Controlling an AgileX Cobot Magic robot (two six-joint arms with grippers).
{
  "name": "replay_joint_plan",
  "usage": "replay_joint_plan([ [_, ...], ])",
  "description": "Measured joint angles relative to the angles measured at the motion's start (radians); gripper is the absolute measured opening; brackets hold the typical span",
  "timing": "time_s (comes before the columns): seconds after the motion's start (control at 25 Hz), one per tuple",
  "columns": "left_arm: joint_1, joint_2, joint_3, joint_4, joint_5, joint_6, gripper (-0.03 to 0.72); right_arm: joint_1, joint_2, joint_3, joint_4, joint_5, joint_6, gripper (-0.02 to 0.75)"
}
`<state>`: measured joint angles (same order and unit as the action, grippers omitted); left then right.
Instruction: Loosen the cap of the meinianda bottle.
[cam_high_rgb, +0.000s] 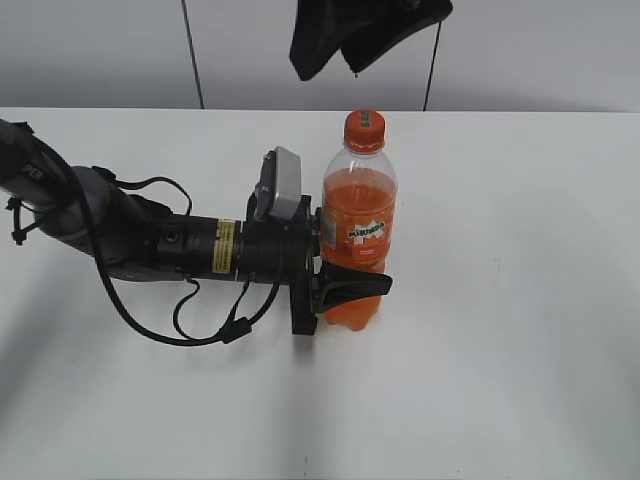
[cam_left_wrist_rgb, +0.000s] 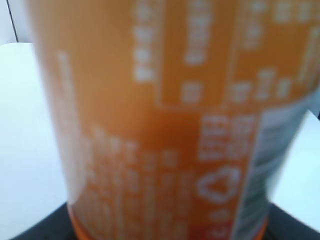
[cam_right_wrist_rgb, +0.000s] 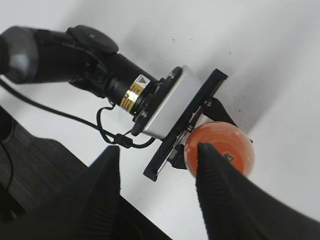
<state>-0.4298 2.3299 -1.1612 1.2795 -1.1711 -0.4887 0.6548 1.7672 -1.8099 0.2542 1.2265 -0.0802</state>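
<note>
The meinianda bottle (cam_high_rgb: 358, 235) stands upright on the white table, full of orange drink, with its orange cap (cam_high_rgb: 364, 127) on top. My left gripper (cam_high_rgb: 362, 272) reaches in from the left, lying level, and is shut on the bottle's lower body. In the left wrist view the blurred orange label (cam_left_wrist_rgb: 165, 125) fills the frame. My right gripper (cam_high_rgb: 330, 62) hangs open above and a little left of the cap, apart from it. From the right wrist the cap (cam_right_wrist_rgb: 225, 145) shows from above, partly behind the right finger (cam_right_wrist_rgb: 220, 200); nothing lies between the jaws of the right gripper (cam_right_wrist_rgb: 157, 150).
The left arm (cam_high_rgb: 130, 235) with its loose black cable (cam_high_rgb: 190, 320) lies across the table's left half. The table edge (cam_right_wrist_rgb: 85, 165) with dark floor beyond shows in the right wrist view. Bare white tabletop (cam_high_rgb: 520, 300) lies right of the bottle.
</note>
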Motion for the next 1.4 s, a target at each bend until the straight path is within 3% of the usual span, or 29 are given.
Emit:
replay_joint_plan([
  [0.2, 0.0, 0.0, -0.001, 0.0, 0.0, 0.0, 0.385, 0.0, -0.004, -0.004, -0.088, 0.0, 0.308, 0.371],
  [0.36, 0.0, 0.0, -0.001, 0.0, 0.0, 0.0, 0.385, 0.0, -0.004, -0.004, -0.135, 0.0, 0.442, 0.371],
  [1.4, 0.0, 0.0, -0.002, 0.001, 0.006, 0.0, 0.385, 0.0, 0.047, 0.082, -0.169, 0.0, 0.582, 0.371],
])
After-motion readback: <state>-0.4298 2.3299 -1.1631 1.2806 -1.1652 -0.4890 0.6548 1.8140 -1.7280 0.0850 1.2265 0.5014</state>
